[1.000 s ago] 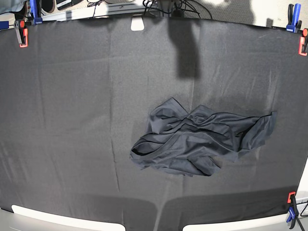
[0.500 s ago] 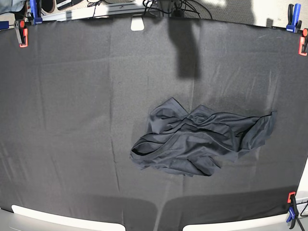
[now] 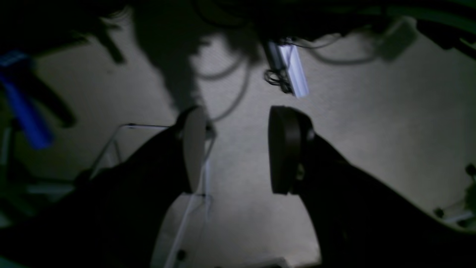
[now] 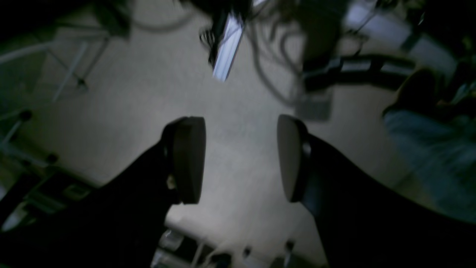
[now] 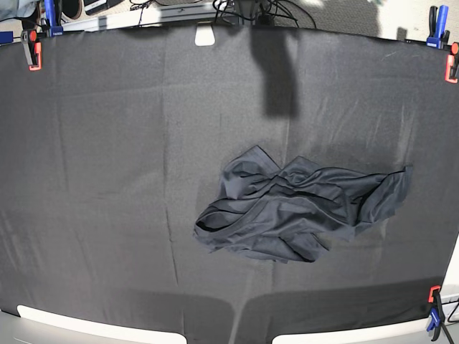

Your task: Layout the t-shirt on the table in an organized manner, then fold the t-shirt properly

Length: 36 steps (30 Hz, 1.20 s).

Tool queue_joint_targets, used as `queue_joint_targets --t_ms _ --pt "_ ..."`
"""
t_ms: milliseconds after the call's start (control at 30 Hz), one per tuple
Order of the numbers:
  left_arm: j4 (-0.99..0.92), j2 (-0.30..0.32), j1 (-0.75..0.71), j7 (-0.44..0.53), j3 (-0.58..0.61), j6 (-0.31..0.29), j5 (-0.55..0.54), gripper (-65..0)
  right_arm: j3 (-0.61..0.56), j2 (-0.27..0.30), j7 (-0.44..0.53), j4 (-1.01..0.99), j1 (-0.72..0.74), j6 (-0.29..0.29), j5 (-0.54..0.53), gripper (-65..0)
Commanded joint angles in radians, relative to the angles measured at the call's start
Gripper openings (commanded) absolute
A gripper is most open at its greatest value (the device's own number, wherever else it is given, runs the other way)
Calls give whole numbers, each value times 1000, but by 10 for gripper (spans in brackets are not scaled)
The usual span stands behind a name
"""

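Observation:
The dark navy-charcoal t-shirt (image 5: pixel 297 208) lies crumpled in a heap right of the middle of the table (image 5: pixel 107 158), one part reaching toward the right edge. Neither arm shows in the base view. My left gripper (image 3: pixel 236 149) is open and empty, with pale floor and cables behind it. My right gripper (image 4: pixel 240 158) is open and empty, also over pale floor. Neither wrist view shows the shirt or the table.
Orange-and-blue clamps hold the black cloth at the far left corner (image 5: pixel 32 46), the far right corner (image 5: pixel 448 43) and the near right corner (image 5: pixel 434 308). A white tab (image 5: pixel 205 36) sits at the far edge. Cables lie beyond the far edge.

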<state>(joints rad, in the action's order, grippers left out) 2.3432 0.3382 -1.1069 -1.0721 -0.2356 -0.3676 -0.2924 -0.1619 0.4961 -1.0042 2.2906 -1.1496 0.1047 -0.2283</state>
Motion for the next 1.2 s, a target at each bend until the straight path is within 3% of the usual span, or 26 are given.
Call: queue_joint_targets --t_ms 0,267,433,600,700,933,1000,1167 --pt "13 3 -7 -5 -7 1 -6 -390 0 5 2 34 -17 3 14 -347" --pt "13 3 81 29 -7 5 -61 -390 0 5 43 55 9 0 101 -347" --pt "13 3 149 82 -7 4 -88 -390 0 5 162 55 75 0 153 -346" --pt "13 3 371 0 -7 3 -238 -390 -4 5 137 55 333 2 150 -346" --pt "13 3 489 48 -7 3 -293 -390 -4 5 156 55 473 2 146 -346" --pt "13 3 675 193 -7 0 -281 -390 -4 5 214 55 679 4 139 -347" --pt "13 3 716 225 -7 0 -281 -390 -4 5 240 55 719 32 139 -347" --pt "-76 3 792 314 -7 0 -281 -390 -45 5 265 54 811 197 87 -347"
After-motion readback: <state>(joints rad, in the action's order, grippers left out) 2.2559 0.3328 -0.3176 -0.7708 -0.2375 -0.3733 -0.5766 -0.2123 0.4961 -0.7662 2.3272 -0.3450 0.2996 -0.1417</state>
